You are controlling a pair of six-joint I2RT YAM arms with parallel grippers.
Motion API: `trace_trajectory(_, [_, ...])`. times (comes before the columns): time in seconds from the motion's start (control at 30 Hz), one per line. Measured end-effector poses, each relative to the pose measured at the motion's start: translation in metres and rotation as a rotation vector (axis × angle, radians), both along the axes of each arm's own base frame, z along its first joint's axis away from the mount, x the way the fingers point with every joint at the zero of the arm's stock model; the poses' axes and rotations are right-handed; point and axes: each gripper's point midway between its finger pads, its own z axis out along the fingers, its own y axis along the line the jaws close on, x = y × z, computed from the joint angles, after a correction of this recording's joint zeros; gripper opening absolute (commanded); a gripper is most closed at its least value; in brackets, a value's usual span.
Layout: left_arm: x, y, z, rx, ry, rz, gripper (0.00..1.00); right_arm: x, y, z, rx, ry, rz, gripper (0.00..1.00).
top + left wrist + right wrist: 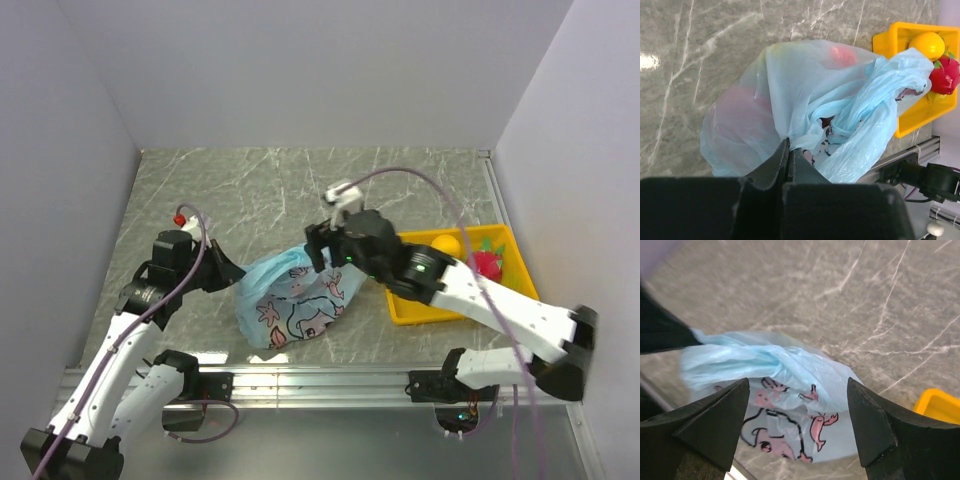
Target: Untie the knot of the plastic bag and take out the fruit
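Observation:
The light-blue plastic bag (295,300) with its pink cartoon print lies on the marble table. My left gripper (237,278) is at its left edge, jaws shut on a fold of the bag's plastic (789,145). A bunched twist of plastic (755,354) runs across the bag's top; I cannot make out a tied knot. A red fruit (842,55) and a pinkish one (735,102) show faintly through the plastic. My right gripper (322,248) hovers open just above the bag's right upper part (797,385), holding nothing.
A yellow tray (415,310) stands right of the bag, holding a yellow fruit (447,243) and a bigger red fruit with green leaves (487,263). White walls close in the back and both sides. A metal rail (320,380) runs along the near edge.

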Motion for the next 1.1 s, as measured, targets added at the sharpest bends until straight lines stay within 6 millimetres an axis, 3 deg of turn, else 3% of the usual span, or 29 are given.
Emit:
trace_trajectory(0.17, [-0.008,0.002,-0.001,0.001,0.013,-0.003,0.01,0.020,0.028,-0.080,-0.226,0.076,0.029,0.84])
trace_trajectory(0.23, [-0.011,0.002,0.000,0.000,0.013,-0.004,0.01,0.026,0.029,-0.103,-0.288,0.097,0.023,0.76])
trace_trajectory(0.27, [-0.014,0.003,0.001,0.000,0.011,-0.004,0.00,0.030,0.030,-0.113,-0.310,0.105,0.014,0.69])
trace_trajectory(0.37, [-0.019,0.005,0.002,0.004,0.011,0.001,0.01,0.045,0.023,-0.126,-0.326,0.128,-0.032,0.25])
trace_trajectory(0.5, [-0.019,0.014,0.002,0.039,0.007,0.043,0.01,0.081,-0.009,-0.112,-0.236,0.142,-0.164,0.01])
trace_trajectory(0.63, [-0.007,0.029,0.008,0.093,-0.003,0.123,0.00,0.106,-0.062,-0.071,-0.121,0.114,-0.306,0.00])
trace_trajectory(0.7, [0.004,0.031,0.018,0.107,-0.009,0.152,0.01,0.097,-0.068,-0.036,-0.026,0.075,-0.291,0.00])
trace_trajectory(0.8, [0.032,0.031,0.048,0.117,-0.049,0.181,0.01,0.070,-0.062,0.015,0.143,0.008,-0.193,0.00])
trace_trajectory(0.87, [0.049,0.030,0.068,0.114,-0.092,0.197,0.01,0.052,-0.060,0.033,0.235,-0.015,-0.139,0.00])
trace_trajectory(0.93, [0.061,0.029,0.082,0.106,-0.139,0.206,0.03,0.035,-0.058,0.033,0.312,-0.018,-0.092,0.00])
trace_trajectory(1.0, [0.062,0.029,0.088,0.100,-0.172,0.211,0.16,0.024,-0.055,0.016,0.349,0.012,-0.074,0.00])
trace_trajectory(1.03, [0.062,0.030,0.087,0.097,-0.189,0.215,0.38,0.017,-0.053,0.001,0.355,0.046,-0.066,0.00])
trace_trajectory(1.1, [0.052,0.033,0.076,0.093,-0.189,0.225,0.61,0.006,-0.046,-0.033,0.353,0.120,-0.057,0.00])
